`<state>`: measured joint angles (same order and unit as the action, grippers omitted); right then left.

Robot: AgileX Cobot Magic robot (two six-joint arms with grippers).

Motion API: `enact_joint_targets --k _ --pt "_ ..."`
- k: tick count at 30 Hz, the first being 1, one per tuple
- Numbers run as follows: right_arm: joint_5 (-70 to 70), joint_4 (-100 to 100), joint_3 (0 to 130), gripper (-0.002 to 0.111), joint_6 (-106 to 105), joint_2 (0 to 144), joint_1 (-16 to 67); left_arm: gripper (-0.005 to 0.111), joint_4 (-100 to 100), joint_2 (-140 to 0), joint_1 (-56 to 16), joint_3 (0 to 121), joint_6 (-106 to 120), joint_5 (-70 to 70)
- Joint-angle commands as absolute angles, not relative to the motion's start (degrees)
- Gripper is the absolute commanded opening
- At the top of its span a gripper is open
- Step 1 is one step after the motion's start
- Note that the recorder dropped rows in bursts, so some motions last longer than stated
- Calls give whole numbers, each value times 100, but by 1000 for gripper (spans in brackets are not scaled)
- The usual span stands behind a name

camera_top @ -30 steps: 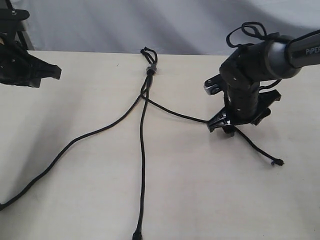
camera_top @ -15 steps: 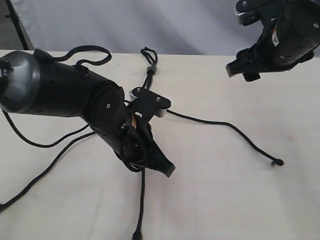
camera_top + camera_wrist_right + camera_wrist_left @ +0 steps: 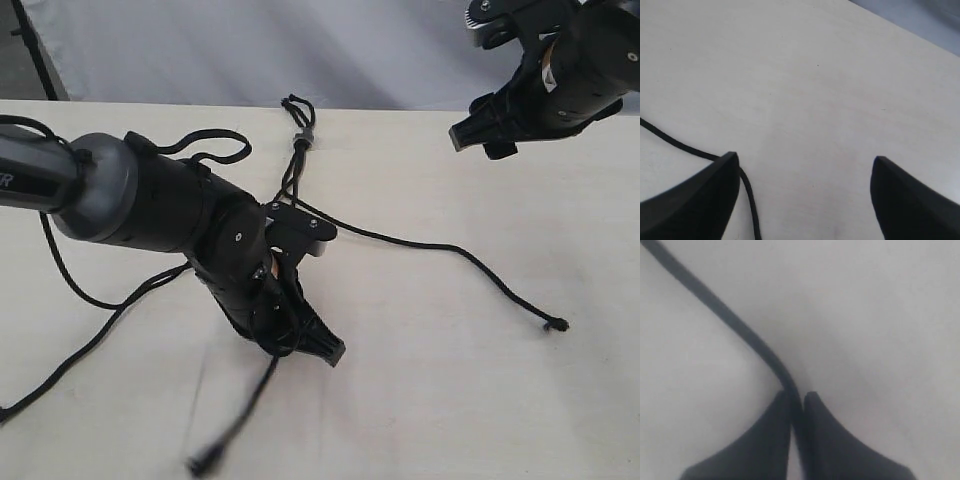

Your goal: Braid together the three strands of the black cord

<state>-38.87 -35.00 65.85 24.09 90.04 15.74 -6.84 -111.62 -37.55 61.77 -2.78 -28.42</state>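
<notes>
Snugly inside left tool [image 3: 797, 399], middle strand [image 3: 735, 322].

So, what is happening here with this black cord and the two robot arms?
A two-armed robot is working on a black cord of three strands joined at a knot on a table. The left gripper is shut on the middle strand, low over the table. The right gripper hangs open and empty above the far right side. The right strand and left strand lie loose and spread; no real braid shows yet.
</notes>
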Motion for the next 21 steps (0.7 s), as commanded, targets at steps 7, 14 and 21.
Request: enact_joint_targets --k 7,14,21 --pt "-3656 -3450 6580 69 2442 8952 1546 0 338 -10770 -3726 6449 -350 -3523" --pt "-3658 -3450 6580 69 2416 8963 1546 0 1657 -10051 -3150 6626 -608 -3859" --pt "-3640 -3450 6580 69 2417 8972 1546 0 2056 -10298 -1802 6399 -575 -3202"
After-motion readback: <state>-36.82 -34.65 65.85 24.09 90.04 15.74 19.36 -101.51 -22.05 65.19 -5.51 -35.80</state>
